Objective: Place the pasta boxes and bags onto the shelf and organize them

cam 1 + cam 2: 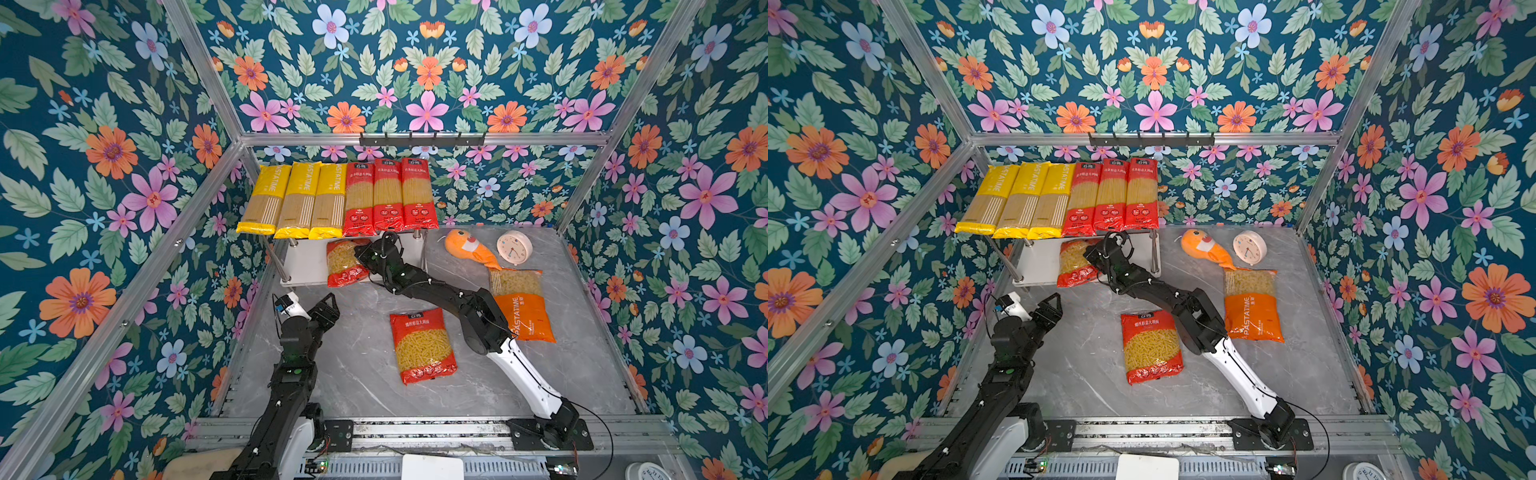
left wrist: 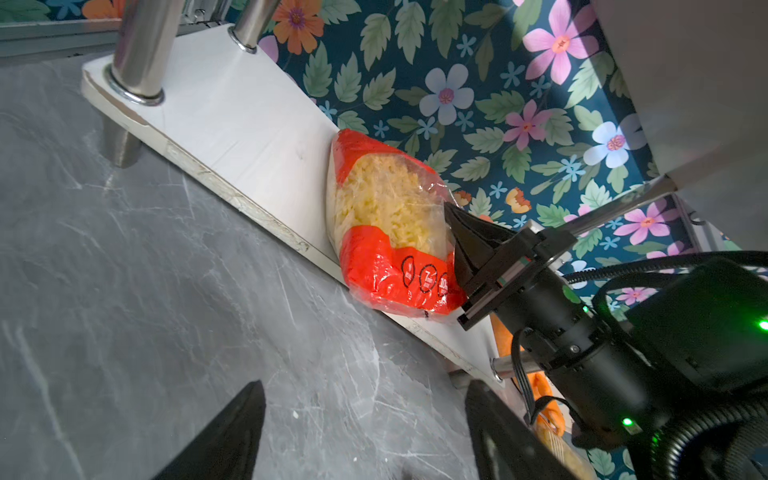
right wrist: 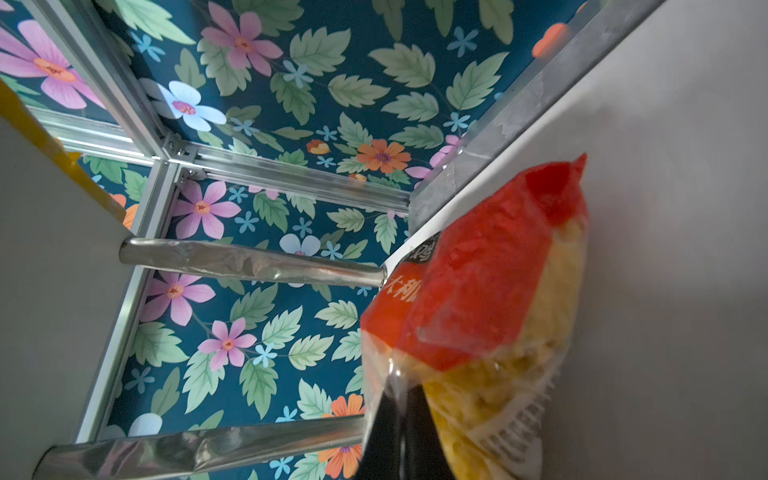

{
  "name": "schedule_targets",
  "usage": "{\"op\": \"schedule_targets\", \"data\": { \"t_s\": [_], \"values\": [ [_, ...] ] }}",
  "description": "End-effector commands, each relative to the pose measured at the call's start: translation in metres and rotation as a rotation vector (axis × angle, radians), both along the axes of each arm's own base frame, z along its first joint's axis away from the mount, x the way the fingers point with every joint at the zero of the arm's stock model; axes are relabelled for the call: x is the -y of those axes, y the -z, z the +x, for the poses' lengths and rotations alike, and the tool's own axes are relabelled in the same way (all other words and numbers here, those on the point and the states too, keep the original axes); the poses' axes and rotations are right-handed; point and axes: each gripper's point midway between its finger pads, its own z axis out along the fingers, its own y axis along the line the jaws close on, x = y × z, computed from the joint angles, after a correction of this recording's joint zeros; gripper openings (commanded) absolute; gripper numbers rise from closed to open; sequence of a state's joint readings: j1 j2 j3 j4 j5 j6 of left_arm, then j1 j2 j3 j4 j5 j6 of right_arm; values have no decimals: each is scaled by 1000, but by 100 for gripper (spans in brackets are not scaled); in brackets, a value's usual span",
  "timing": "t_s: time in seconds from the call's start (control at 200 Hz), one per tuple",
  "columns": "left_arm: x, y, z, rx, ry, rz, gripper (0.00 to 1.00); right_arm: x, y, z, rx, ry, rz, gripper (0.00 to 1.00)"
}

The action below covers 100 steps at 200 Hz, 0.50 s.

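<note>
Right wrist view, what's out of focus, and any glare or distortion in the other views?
Right wrist view: the red plastic short-pasta bag and the shut right tool are close and soft; floral wallpaper is sharper. Left wrist view: glare on that bag; the open left tool is dark, soft. In both top views: even light, no harsh shadows.
</note>
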State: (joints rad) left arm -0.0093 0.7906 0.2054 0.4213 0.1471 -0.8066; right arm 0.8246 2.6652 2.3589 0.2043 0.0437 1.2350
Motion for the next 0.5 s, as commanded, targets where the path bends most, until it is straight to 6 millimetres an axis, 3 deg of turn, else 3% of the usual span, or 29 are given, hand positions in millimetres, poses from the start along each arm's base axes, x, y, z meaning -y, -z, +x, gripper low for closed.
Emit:
{"op": "schedule_targets", "data": {
  "t_s": [0.0,0.125,0.205,0.4,0.495],
  "values": [
    [-4,-5,2,30,-13,-35,79,-15,9,-11,-34,-78,-22,9],
    [-5,-11,4,77,0,-89,80,-20,9,-21,-42,-154,-38,33],
    [-3,-14,3,117,15,-132,81,-16,-1,-30,-6,-195,-72,47],
    [-1,-3,7,134,16,-211,85,7,-21,-52,56,-250,-128,55],
    [-1,-1,12,149,12,-244,87,25,-18,-61,55,-252,-161,56]
  ]
}}
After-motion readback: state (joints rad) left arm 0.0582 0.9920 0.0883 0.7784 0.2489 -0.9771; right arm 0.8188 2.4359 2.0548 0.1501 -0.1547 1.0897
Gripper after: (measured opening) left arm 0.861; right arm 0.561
